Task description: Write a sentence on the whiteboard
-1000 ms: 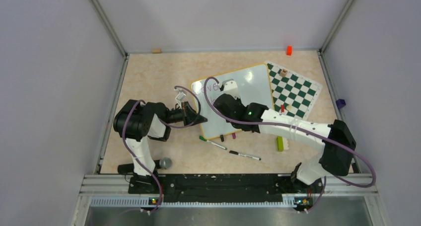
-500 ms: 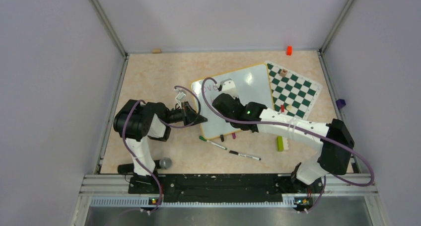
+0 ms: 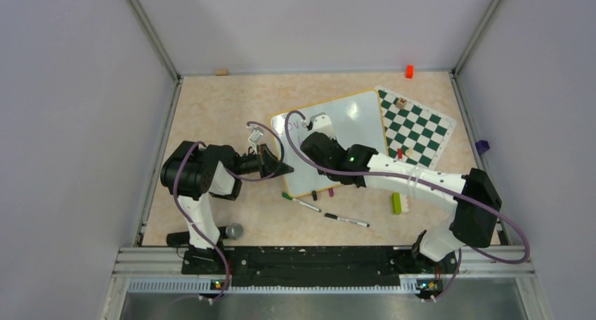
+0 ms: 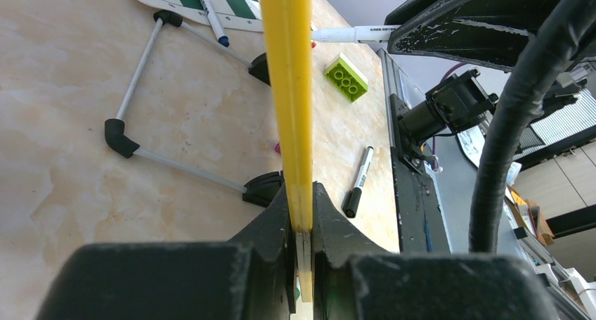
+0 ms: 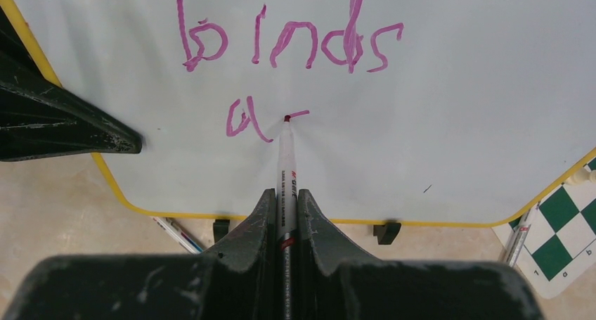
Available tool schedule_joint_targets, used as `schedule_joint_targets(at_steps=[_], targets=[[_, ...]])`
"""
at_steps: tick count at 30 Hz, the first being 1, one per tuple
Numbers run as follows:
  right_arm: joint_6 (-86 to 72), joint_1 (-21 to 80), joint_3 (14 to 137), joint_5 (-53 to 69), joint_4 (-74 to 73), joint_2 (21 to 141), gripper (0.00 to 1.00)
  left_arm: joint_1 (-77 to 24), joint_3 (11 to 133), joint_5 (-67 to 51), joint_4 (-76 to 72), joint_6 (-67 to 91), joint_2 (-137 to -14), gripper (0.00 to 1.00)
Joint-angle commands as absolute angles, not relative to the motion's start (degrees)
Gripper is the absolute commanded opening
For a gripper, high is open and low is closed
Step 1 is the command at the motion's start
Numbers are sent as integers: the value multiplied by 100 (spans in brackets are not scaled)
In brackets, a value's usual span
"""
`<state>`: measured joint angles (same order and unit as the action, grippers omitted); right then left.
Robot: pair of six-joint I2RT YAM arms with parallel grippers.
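We see left gripper [image 4: 301, 193] clamped on the yellow-framed glossy white whiteboard [image 4: 295, 88], right gripper [image 5: 284, 193] pinching a white-barrelled marker [image 5: 286, 158], tip apparently touching the board below "binds" in the purple handwritten sentence [image 5: 289, 49].

Surface: beige marbled table [image 3: 211, 109].
Far right: green-and-white chess mat [image 3: 422, 130], flat, set at an angle; small tan piece [image 3: 400, 103] on its far corner, small red piece [image 3: 400, 152] upright at its near edge.
Against far wall: orange-red block [image 3: 409, 71] right of centre, tan wooden block [image 3: 222, 72] left of centre, well apart.
At right rail: small dark purple object [image 3: 481, 146], kind unclear.
Near front, centre: green-capped marker [image 3: 301, 202] and black-capped marker [image 3: 346, 220], flat, slanted, apart.
Just right of these: lime-green studded brick [image 3: 396, 203], standing alone.
Front left: grey round object [image 3: 234, 231] beside black bar-shaped item [image 3: 179, 238], neither identifiable.
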<state>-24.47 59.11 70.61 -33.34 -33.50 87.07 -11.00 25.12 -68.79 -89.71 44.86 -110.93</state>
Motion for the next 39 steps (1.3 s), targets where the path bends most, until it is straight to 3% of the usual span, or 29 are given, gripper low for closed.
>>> schedule_joint_targets(at_steps=[1,39], targets=[[-2492,5867,7040,-3447,-3326,8693,0,-1283,2452,-7528,-9281,4034,-11227,0],[-2611,5865,7009,-3659,-3647,8622,0,-1283,2457,-7532,-9281,4024,-11234,0]])
